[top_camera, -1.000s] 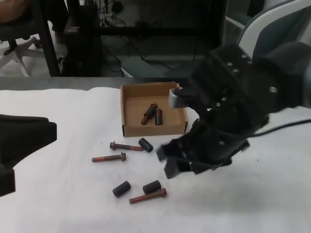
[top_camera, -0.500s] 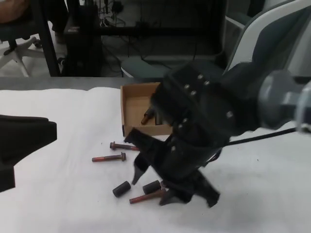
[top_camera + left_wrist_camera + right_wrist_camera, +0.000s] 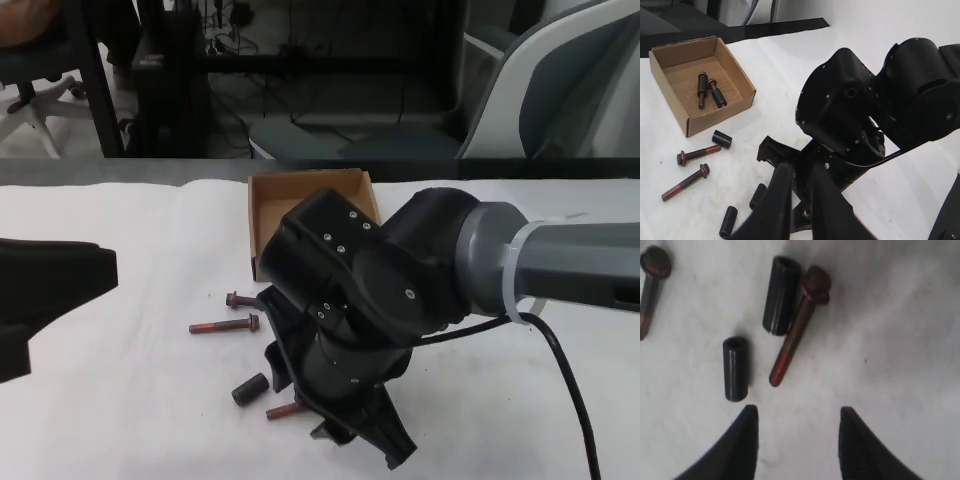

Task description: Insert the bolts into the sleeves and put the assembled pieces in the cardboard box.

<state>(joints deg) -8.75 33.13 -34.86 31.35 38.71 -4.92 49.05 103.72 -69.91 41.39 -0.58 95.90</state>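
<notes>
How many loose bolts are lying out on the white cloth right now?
3. One bolt lies before the cardboard box, a second beside it, a third beside a sleeve near the right fingers. The arm may hide others.

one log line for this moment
right gripper: open, facing bolt and sleeve | cardboard box: two assembled pieces inside | step: likely pre-grasp

One brown cardboard box [image 3: 722, 111]; inside it, two bolt-in-sleeve assemblies [image 3: 701, 87]; outside it, three rust-red hex-head bolts [image 3: 697, 153] and three black cylindrical sleeves [image 3: 722, 139].
</notes>
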